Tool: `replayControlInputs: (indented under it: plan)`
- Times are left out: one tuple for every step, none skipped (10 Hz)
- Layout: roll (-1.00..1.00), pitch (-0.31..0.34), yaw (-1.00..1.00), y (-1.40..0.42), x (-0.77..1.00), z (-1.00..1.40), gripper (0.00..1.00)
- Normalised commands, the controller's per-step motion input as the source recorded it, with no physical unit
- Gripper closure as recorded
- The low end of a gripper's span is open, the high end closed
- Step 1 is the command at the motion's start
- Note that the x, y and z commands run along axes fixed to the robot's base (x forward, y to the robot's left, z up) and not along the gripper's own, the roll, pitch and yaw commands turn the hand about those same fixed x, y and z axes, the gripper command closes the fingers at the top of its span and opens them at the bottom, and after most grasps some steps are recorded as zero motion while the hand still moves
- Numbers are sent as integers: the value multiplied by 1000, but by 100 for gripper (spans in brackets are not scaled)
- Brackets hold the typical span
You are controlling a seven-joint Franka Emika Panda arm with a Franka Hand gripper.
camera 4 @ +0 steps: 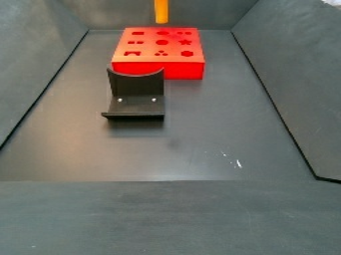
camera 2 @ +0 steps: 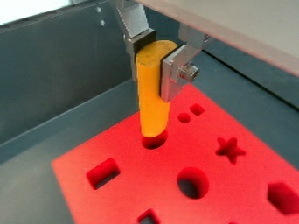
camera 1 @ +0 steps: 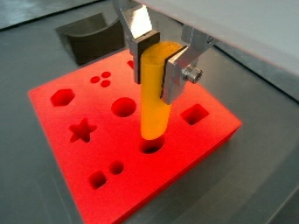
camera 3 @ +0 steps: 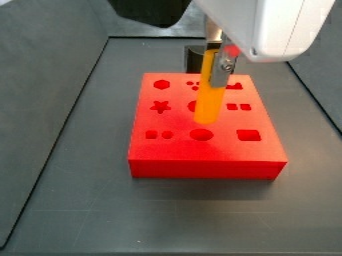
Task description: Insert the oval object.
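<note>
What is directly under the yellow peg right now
The oval object, held upright in the gripper, hovers above a small hole in the red block. Its tip hides part of the hole.

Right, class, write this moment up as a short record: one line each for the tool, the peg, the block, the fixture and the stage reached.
Tool: the tool is above the red block, shut on the oval object, flat silver fingers clamping its upper part.
Oval object: the oval object hangs upright, orange-yellow, its lower end above a hole in the block in both wrist views.
Red block: the red block lies flat on the dark floor, with shaped holes including a star.
Fixture: the fixture stands beside the block.
Stage: the peg is still above the hole; not released.
</note>
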Motion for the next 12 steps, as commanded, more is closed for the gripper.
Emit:
replayControlInputs:
  plan:
    - [61, 0, -589, 0, 169, -129, 100]
    - [61, 0, -700, 0, 169, -137, 100]
    - [77, 0, -526, 0, 0, -43, 100]
    - [27, 0, -277, 0, -43, -129, 100]
    - [30, 0, -174, 0, -11, -237, 100]
    - [4, -13, -126, 0, 0, -317, 100]
    - [0, -21, -94, 0, 0, -314, 100]
    - [0, -20, -86, -34, 0, -263, 100]
    - [0, -27, -106, -57, -29, -240, 100]
    - [0, -33, -83, -111, -40, -211, 100]
    - [0, -36, -89, -57, -69, -243, 100]
    - [0, -27, -103, -6, -94, -257, 100]
